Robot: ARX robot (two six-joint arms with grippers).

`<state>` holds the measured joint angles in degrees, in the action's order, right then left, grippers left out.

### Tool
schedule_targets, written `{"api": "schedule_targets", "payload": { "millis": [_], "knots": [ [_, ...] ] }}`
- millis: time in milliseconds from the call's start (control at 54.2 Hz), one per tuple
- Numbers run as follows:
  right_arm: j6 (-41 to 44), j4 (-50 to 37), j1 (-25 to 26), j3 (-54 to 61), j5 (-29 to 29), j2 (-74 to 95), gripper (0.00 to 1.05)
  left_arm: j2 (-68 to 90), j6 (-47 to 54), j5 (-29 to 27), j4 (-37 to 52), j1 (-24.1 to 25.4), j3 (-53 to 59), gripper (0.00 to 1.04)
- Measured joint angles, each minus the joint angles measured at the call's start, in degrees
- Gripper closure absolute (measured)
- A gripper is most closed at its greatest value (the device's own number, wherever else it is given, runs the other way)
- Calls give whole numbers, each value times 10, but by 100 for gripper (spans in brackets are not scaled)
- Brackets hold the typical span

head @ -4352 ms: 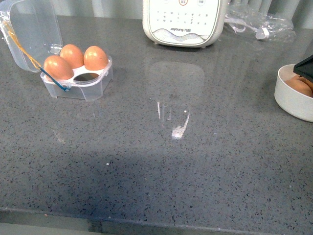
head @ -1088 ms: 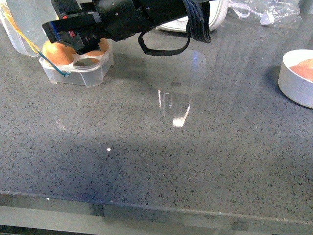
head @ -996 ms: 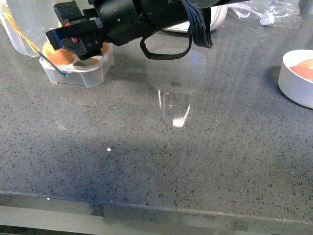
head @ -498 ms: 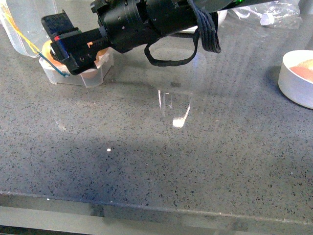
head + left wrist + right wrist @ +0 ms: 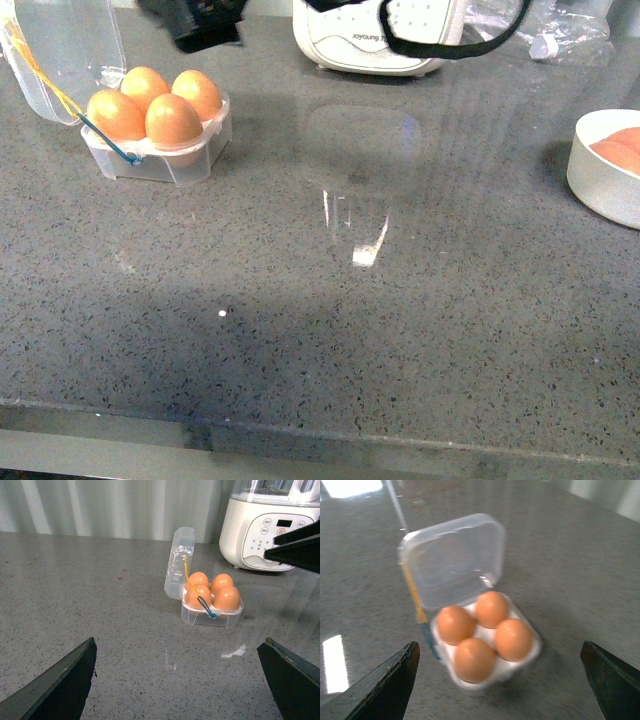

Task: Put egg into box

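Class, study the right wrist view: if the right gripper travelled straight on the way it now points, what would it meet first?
Most likely the eggs in the open box, which sits centred between its spread fingers; depth is unclear.

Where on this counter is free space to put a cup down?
The grey speckled counter is bare from its front edge up to the clear plastic four-cell egg box at left, the white kitchen appliance behind and the round white bowl at right. The back strip is crowded: box, appliance, crumpled clear bag.
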<state>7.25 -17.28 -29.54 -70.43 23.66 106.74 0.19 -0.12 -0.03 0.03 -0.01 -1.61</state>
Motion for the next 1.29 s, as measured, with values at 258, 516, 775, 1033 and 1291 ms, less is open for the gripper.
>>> {"api": "schedule_targets", "payload": {
  "millis": [258, 516, 775, 1033, 1291],
  "knots": [
    [0, -46, 123, 158, -268, -139, 7, 0, 0, 0, 0, 0, 0, 7],
    [47, -144, 248, 358, -348, -312, 7, 0, 0, 0, 0, 0, 0, 7],
    [-30, -267, 351, 499, -191, -421, 29, 0, 0, 0, 0, 0, 0, 7],
    [-63, -184, 403, 647, -122, -624, 73, 0, 0, 0, 0, 0, 0, 7],
    [-67, 7, 439, 701, -94, -889, 102, 0, 0, 0, 0, 0, 0, 7]
  ]
}}
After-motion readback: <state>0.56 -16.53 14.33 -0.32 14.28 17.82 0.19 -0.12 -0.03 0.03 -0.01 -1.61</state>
